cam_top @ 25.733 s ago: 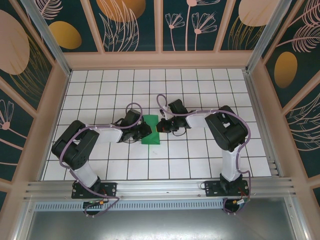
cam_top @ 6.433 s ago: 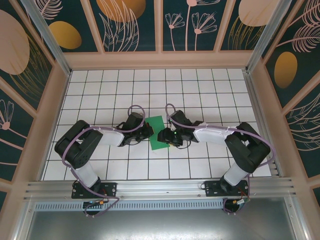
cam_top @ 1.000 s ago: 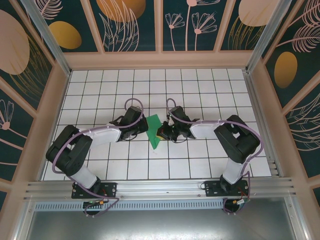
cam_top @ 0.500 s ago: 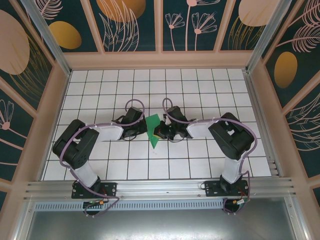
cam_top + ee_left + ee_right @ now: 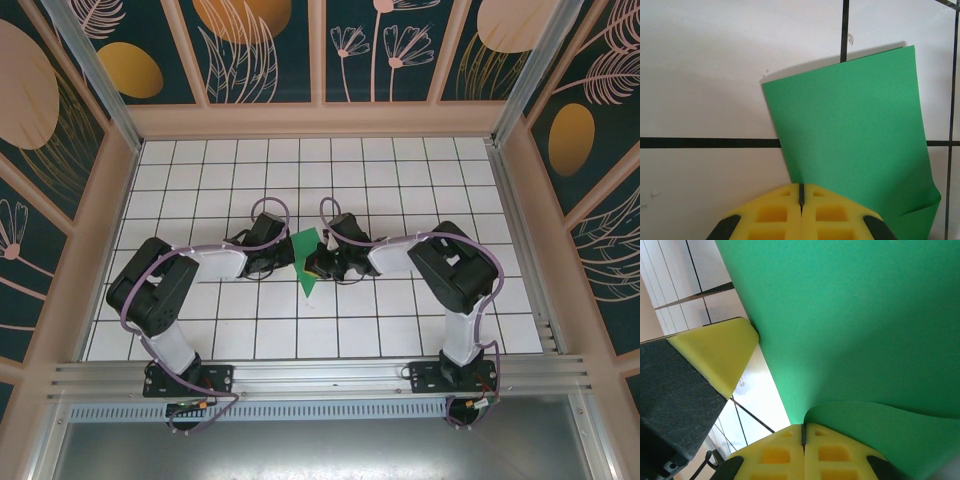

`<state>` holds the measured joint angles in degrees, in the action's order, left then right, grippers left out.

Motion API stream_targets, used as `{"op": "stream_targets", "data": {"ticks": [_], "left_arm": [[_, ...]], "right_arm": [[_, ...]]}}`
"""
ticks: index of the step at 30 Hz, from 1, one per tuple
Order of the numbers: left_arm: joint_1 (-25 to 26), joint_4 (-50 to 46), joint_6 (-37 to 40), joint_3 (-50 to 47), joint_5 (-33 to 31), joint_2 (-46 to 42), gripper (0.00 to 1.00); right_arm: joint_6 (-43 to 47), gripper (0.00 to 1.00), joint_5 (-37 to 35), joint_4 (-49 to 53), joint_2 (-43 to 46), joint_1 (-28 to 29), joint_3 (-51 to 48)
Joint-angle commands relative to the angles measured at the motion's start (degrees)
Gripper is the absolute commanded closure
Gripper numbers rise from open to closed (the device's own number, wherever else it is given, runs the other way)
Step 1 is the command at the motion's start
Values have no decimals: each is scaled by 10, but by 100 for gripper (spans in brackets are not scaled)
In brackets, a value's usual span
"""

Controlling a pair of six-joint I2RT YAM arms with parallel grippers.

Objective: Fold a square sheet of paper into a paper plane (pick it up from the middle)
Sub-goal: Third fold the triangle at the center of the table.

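The folded green paper sheet (image 5: 307, 268) lies between the two grippers on the tiled table (image 5: 400, 180). The left gripper (image 5: 800, 192) is clenched, its tips at the sheet's edge. The right gripper (image 5: 802, 432), also clenched, seems to nip a curled flap of the sheet.

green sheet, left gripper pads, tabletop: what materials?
Green sheet: thin matte paper, seemingly; crisp edges, a soft curl at one corner.
Left gripper pads: matte yellow, moulded square recesses; probably rubber or soft plastic, unclear which.
Tabletop: smooth white, slight sheen, black grid lines; maybe laminate or tile.
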<state>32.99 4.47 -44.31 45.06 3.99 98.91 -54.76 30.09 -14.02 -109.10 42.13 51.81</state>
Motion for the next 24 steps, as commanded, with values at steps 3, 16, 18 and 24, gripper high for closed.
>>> {"op": "stream_targets", "data": {"ticks": [3,16,18,24], "left_arm": [[1,1,14,5,8,41,100],[1,3,15,4,12,47,100],[1,3,15,3,12,48,100],[0,5,15,1,12,48,100]], "right_arm": [[32,98,10,-2,-18,8,28],[56,98,-19,46,-17,9,37],[59,98,-28,55,-12,8,35],[59,98,-46,64,3,8,27]]}}
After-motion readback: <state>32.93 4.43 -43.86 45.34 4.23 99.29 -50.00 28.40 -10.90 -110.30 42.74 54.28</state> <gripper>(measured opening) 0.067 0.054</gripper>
